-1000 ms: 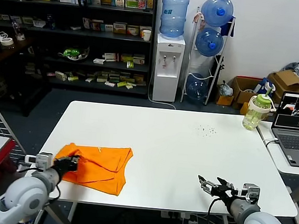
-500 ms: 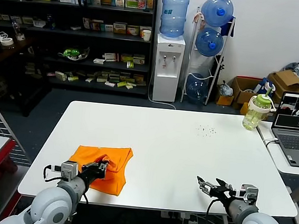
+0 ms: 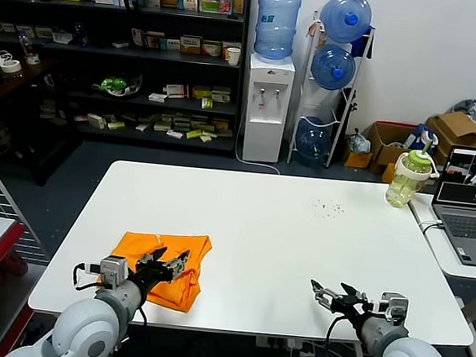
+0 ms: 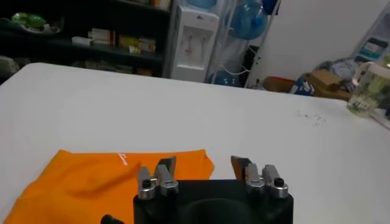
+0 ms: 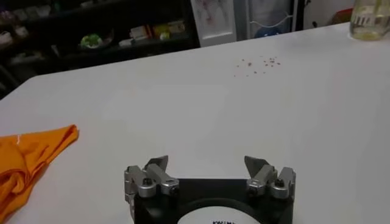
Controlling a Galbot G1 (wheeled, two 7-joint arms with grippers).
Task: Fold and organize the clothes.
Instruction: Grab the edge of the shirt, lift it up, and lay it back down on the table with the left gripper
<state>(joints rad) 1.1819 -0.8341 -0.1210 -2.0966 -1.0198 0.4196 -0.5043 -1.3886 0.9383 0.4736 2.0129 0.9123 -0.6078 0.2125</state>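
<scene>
The orange T-shirt (image 3: 163, 260) lies folded in a small bundle near the table's front left edge. It also shows in the left wrist view (image 4: 91, 179) and at the edge of the right wrist view (image 5: 27, 158). My left gripper (image 3: 168, 263) is open and empty, low over the shirt's near right part; in its wrist view (image 4: 204, 165) the jaws stand wide apart with nothing between them. My right gripper (image 3: 331, 293) is open and empty over bare table at the front right, and its wrist view (image 5: 207, 163) shows the same.
The white table (image 3: 283, 233) carries small dark crumbs (image 3: 330, 208) at the back right. A green-lidded bottle (image 3: 410, 178) stands on its back right corner, and a laptop (image 3: 472, 201) on a side table to the right. A water dispenser (image 3: 267, 105) and shelves stand behind.
My left gripper carried the shirt's left part rightward over the rest, then opened and let go. The shirt is now a narrower bundle. My right arm barely moved.
</scene>
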